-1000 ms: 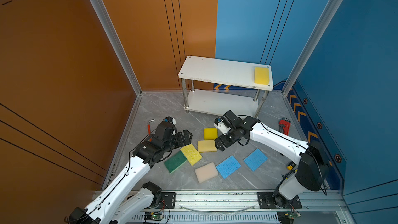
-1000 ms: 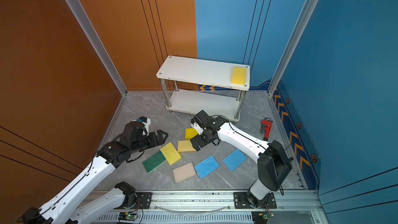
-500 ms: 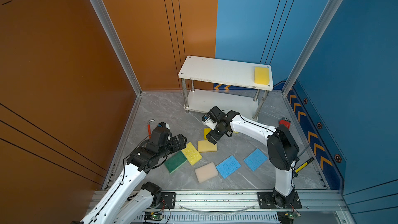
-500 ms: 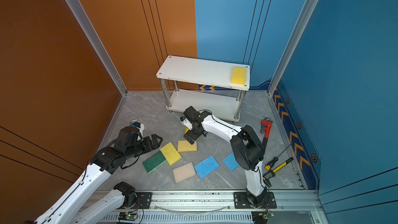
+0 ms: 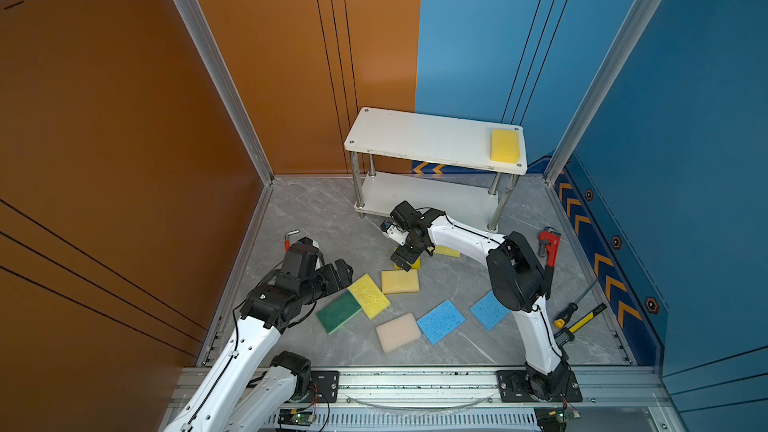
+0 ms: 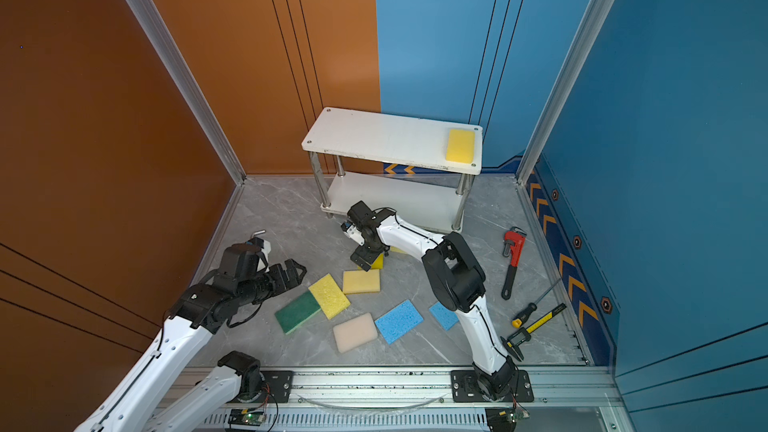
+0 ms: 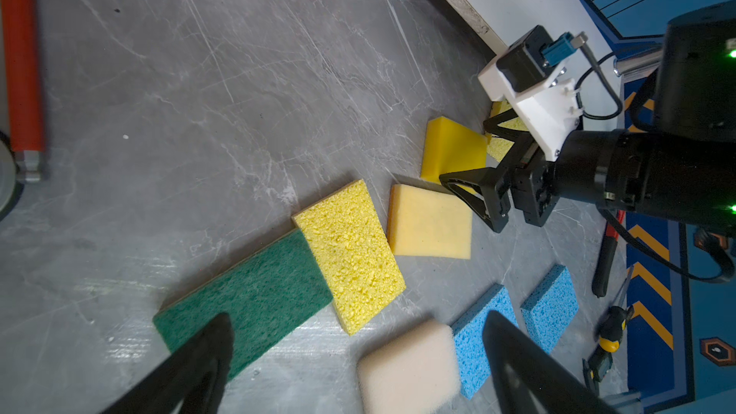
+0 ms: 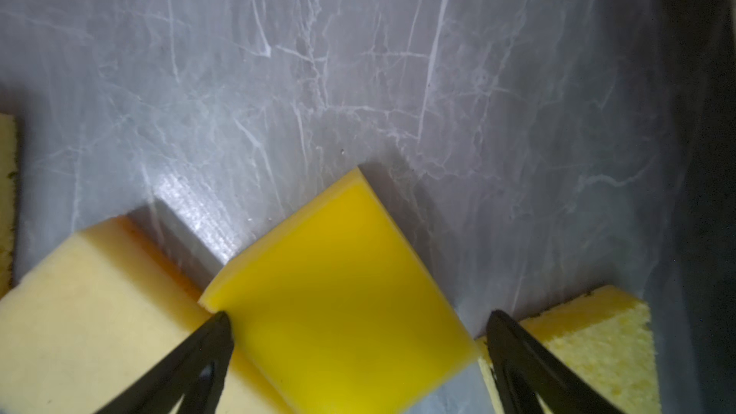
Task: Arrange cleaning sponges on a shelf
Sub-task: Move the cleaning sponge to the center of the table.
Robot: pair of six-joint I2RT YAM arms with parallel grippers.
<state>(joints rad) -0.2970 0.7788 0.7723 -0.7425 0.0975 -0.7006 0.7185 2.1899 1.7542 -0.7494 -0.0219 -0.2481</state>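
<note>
One sponge (image 5: 504, 145) lies on the shelf (image 5: 415, 139) and eight are left on the desk (image 5: 332, 218): the open right fingers (image 8: 207, 352) straddle a yellow sponge (image 8: 338, 292), and the green sponge (image 7: 247, 288) lies just before the open, empty left fingers (image 7: 207, 352).

Shelf (image 5: 415, 139) top lies open beside yellow sponge (image 5: 504, 145).

The left arm (image 5: 249, 338) rises from its base at seven o'clock in both top views and leans toward one o'clock. The left gripper (image 5: 338, 273) hovers well above the desk and points toward three o'clock, jaws spread wide. The right arm (image 5: 457, 234) climbs from five o'clock, folds at a raised elbow (image 5: 513, 274) and stretches toward ten o'clock. The right gripper (image 5: 405, 258) tips down toward seven o'clock, jaws fully apart.
</note>
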